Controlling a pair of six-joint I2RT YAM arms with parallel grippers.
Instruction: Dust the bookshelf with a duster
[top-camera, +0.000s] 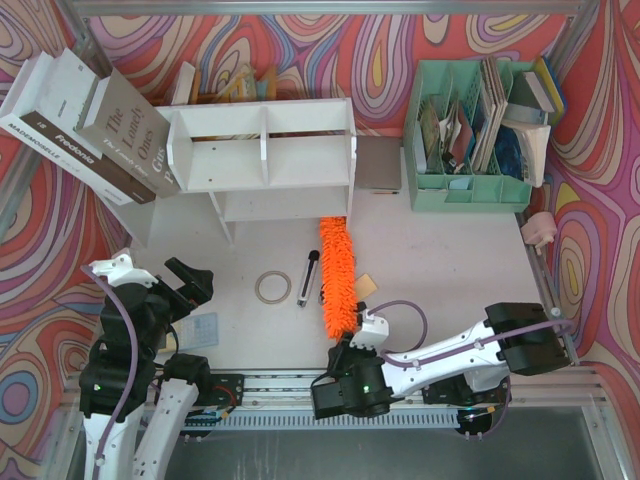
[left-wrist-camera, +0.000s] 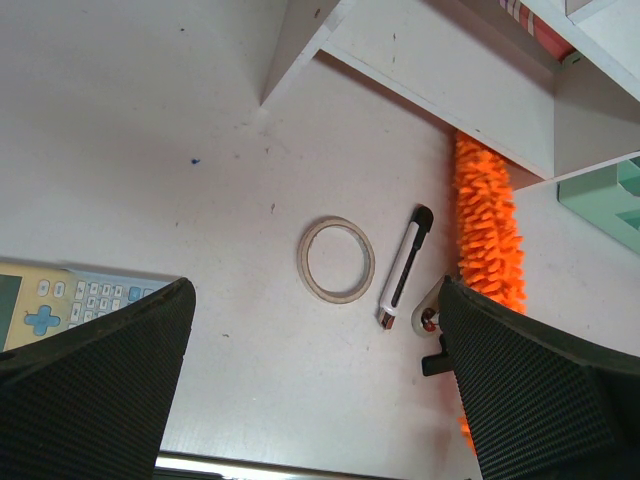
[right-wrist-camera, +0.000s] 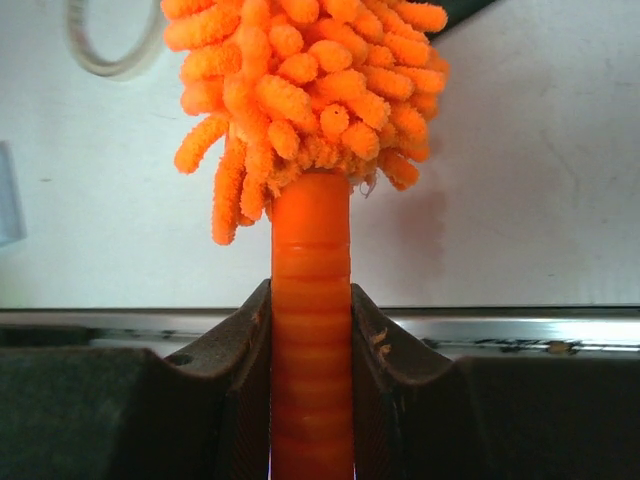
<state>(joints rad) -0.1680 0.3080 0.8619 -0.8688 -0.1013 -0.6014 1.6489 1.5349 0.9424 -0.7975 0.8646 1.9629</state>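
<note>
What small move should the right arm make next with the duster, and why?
Probably raise the right gripper a little and ease the duster forward into the lower tier of the bookshelf. The gripper is shut on the orange handle, the fluffy head lies along the table, and its tip reaches that tier's front edge.

Both left arm (top-camera: 160, 420) and right arm (top-camera: 450, 350) had white links, black joint housings, and a lilac cable (top-camera: 405, 308) looped along each. The left gripper (top-camera: 184, 298) fingers (left-wrist-camera: 90, 390) were black and mesh-textured.
</note>
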